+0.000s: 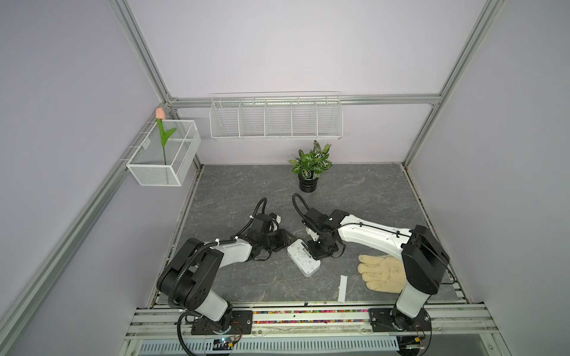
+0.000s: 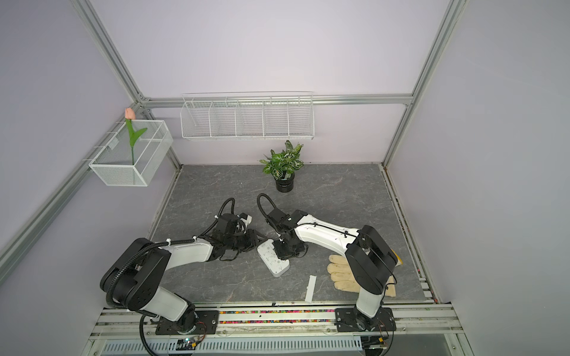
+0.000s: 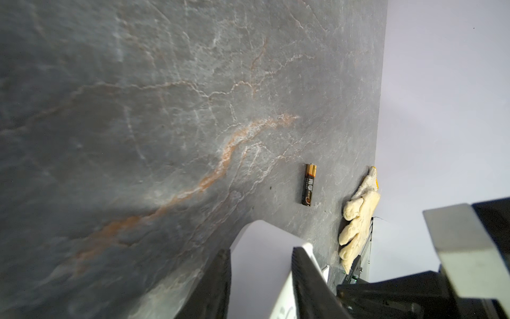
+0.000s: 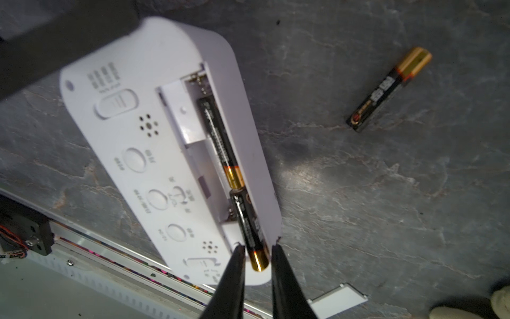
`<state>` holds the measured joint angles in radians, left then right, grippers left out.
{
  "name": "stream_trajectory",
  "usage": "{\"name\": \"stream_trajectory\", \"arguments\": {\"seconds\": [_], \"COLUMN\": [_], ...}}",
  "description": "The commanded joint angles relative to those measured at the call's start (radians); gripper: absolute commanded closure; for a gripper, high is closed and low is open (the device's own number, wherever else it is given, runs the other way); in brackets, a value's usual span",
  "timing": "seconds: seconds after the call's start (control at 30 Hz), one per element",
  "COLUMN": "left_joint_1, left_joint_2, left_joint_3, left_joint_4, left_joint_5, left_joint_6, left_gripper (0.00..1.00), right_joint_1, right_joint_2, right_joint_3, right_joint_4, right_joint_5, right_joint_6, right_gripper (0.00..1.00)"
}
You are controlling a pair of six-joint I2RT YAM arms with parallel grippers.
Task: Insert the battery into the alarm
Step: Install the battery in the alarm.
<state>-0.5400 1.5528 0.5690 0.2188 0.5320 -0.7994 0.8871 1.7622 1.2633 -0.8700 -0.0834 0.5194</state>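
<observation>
Alarm (image 1: 303, 257): white, lies back-up on table (image 1: 246, 191), front-middle between both arms; battery bay open along one long edge.
Left fingers (image 3: 215, 287): clamped across one short end of alarm, pinning it; wrist view shows white casing filling the gap between them.
Right fingers (image 4: 234, 276): narrow gap, straddling gold end of second battery; margins each side too slim to call, so cannot tell if pinching or only flanking.
Seated battery (image 4: 218, 135): flat in far half of bay, gold end toward middle.
Second battery (image 4: 248, 226): dark end in bay, butting seated battery's gold end; its own gold end tilted up, poking past alarm's end wall. Not seated.
Spare battery (image 4: 389, 88): loose on table, a short way from alarm, nearer it than glove (image 1: 382, 271).
Strip (image 1: 342, 288): thin, white, flat on table near front edge, just beside glove; probably the bay cover.
Step, judged: pressing the raised end down into bay.
Risk, jam: raised end catches on end wall or contact, so a push levers battery out; it pops free and rolls.
Risk, shift: off-centre push tips or slides alarm, since only one end is clamped.
Risk, slip: fingers skid off the smooth round casing and strike plastic.
Risk, polarity: both gold ends point the same way; bay marks unreadable, so orientation unconfirmed.
</observation>
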Motion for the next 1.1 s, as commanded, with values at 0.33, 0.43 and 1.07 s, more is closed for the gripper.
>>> {"name": "stream_trajectory", "arguments": {"seconds": [0.33, 0.43, 1.07], "left_joint_1": [-0.014, -0.015, -0.046], "left_joint_2": [0.020, 0.021, 0.028], "left_joint_3": [0.006, 0.006, -0.031], "left_joint_4": [-0.015, -0.014, 0.031], "left_joint_5": [-0.003, -0.003, 0.000], "left_joint_6": [0.002, 0.000, -0.039], "left_gripper": [0.61, 0.61, 0.62], "right_joint_1": [0.014, 0.018, 0.032], "right_joint_2": [0.014, 0.013, 0.017], "right_joint_3": [-0.040, -0.053, -0.131], "right_joint_4": [-0.017, -0.011, 0.092], "right_joint_5": [0.002, 0.002, 0.009], "right_joint_6": [-0.017, -0.016, 0.064], "right_gripper": [0.82, 0.82, 0.93]}}
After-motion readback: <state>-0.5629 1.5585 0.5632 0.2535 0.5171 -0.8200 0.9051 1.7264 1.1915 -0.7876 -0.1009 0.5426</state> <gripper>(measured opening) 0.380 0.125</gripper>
